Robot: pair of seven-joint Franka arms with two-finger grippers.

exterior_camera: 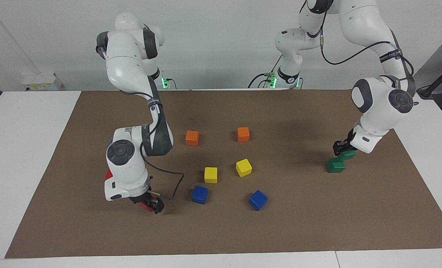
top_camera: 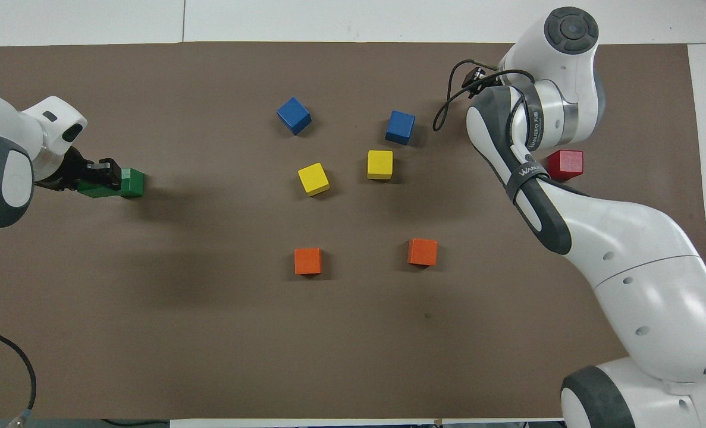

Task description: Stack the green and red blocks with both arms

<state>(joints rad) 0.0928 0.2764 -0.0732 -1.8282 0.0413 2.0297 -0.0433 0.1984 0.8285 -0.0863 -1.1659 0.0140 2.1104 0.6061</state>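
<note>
While both arms are working at their own ends of the brown paper-covered surface (exterior_camera: 280, 230), I am judging the small glossy cubes as light, rigid and a little slick, best pinched across two flat parallel faces at mid-height.

My left tool (exterior_camera: 340, 147) is holding one dark green cube (exterior_camera: 349, 154), carrying it just over the second dark green cube (exterior_camera: 335, 165), which is sitting on the surface at the left arm's end; the carried one is looking offset, not squared up, and I cannot tell whether they are touching.

My right tool (exterior_camera: 149, 203) is hanging low at the right arm's end, open around a bright red cube (exterior_camera: 145, 204). The second bright red cube (top_camera: 565, 164) is resting nearer the robots, partly hidden by the arm.

Orange, yellow and blue cubes are sitting mid-surface, untouched.
</note>
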